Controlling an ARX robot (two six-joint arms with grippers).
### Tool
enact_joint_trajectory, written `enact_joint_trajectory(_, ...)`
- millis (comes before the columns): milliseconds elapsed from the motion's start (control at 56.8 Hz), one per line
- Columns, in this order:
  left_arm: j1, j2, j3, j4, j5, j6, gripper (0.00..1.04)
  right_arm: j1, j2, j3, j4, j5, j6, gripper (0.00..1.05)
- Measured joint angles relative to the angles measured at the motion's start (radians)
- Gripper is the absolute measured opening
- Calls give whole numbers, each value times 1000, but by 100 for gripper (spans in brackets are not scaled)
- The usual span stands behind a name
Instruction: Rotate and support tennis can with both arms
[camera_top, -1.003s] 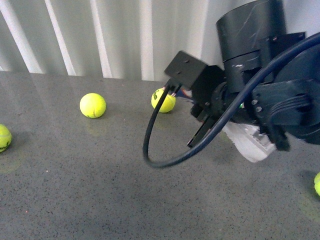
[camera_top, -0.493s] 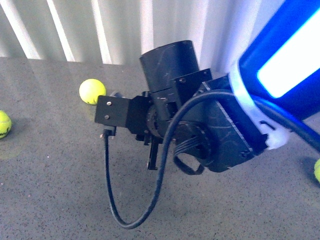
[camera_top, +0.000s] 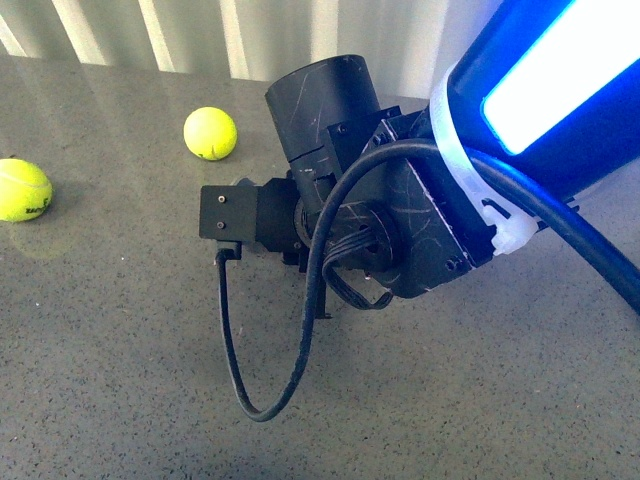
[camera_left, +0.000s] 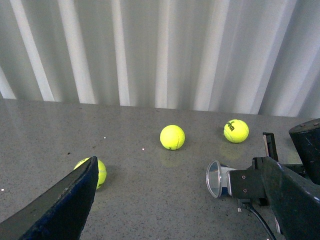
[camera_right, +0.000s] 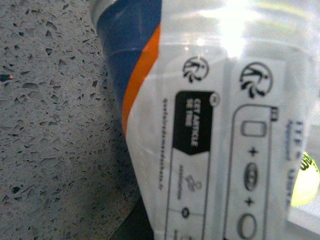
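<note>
The tennis can (camera_left: 216, 178) lies roughly level, low over the grey table, with its clear open mouth facing my left wrist camera. My right arm (camera_top: 380, 220) holds it with the gripper shut; the jaws are hidden behind the black wrist camera mount (camera_left: 247, 184). In the right wrist view the can's label (camera_right: 220, 130) fills the picture, with a blue and orange band and white printed panels. In the front view the can is hidden behind the right arm. My left gripper (camera_left: 179, 165) is open, its black fingers (camera_left: 65, 205) wide apart on this side of the can's mouth, touching nothing.
Three yellow-green tennis balls lie on the table: one (camera_left: 172, 137) in the middle, one (camera_left: 236, 131) beyond the can, one (camera_left: 100, 170) by my left finger. A thick dark cable (camera_top: 250, 390) loops down from the right wrist. A white corrugated wall (camera_left: 160, 50) backs the table.
The right arm has swung left and closer to the front camera, turning at the wrist. The can's white end, visible a second ago, is now hidden. The balls sit higher in the front view.
</note>
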Motion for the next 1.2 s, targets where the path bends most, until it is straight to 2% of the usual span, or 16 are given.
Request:
enact_joint_trajectory(211,0,0,0,0,0,0,98,2,2,19,-32,33,58,12)
enact_joint_trajectory(686,0,0,0,0,0,0,98,2,-32,-23,-69,9,169,76)
enact_joint_trajectory(757,0,0,0,0,0,0,98,2,-53,-47,-68,6,179,88)
enact_joint_trajectory(862,0,0,0,0,0,0,98,2,-78,-82,-57,6,192,99)
enact_joint_trajectory(950,0,0,0,0,0,0,98,2,-95,-116,-46,-2,196,97)
enact_joint_trajectory(1196,0,0,0,0,0,0,98,-7,-156,-223,-6,3,211,97)
